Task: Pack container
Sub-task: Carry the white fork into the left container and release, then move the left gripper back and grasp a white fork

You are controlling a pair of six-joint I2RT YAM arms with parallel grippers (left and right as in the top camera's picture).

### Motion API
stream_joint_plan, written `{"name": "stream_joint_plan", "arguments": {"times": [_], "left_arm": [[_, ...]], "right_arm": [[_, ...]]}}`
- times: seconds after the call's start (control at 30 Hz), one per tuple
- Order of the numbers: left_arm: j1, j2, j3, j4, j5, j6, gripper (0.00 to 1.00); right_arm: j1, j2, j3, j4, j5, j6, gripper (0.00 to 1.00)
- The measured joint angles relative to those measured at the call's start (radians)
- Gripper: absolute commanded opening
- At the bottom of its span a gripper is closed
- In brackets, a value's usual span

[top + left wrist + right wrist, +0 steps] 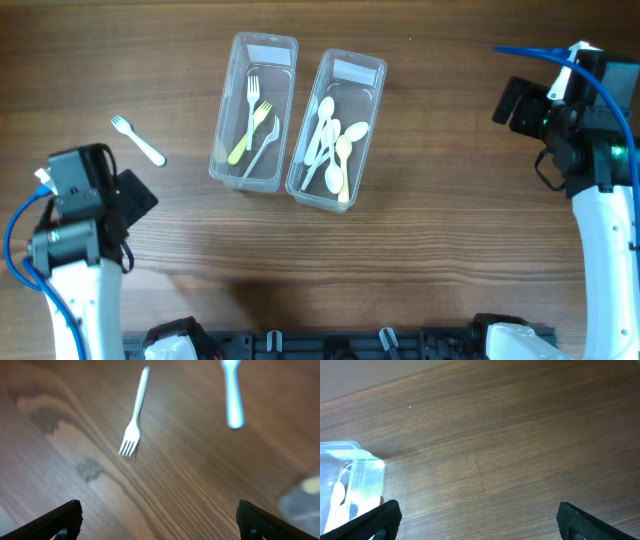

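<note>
Two clear plastic containers stand side by side at the table's middle. The left container [228,150] holds several forks [252,125]. The right container [372,90] holds several white and pale yellow spoons [332,145]; its corner shows in the right wrist view [370,467]. A loose white fork [138,140] lies on the wood left of them. The left wrist view shows a white fork [134,417] and a second, blurred pale utensil [232,395]. My left gripper [138,196] [160,520] is open and empty, short of the loose fork. My right gripper [508,103] [480,520] is open and empty at the far right.
The wooden table [430,250] carries nothing else. A blurred clear container edge [305,495] shows at the right of the left wrist view. A blue cable [540,55] runs over the right arm.
</note>
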Motion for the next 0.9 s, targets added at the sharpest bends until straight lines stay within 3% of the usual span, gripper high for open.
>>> {"name": "stream_joint_plan", "arguments": {"times": [0.27,0.53,0.9], "left_arm": [[0.285,0.365,-0.010,0.211,0.211,0.132,1.00],[0.311,0.511,-0.013,0.478,0.239,0.262,1.00],[0.398,0.719,-0.012,0.516,0.362,0.290,0.99]], "right_arm": [[0.000,0.000,0.000,0.000,0.000,0.000,1.00],[0.000,0.000,0.000,0.000,0.000,0.000,1.00],[0.000,0.000,0.000,0.000,0.000,0.000,1.00]]}}
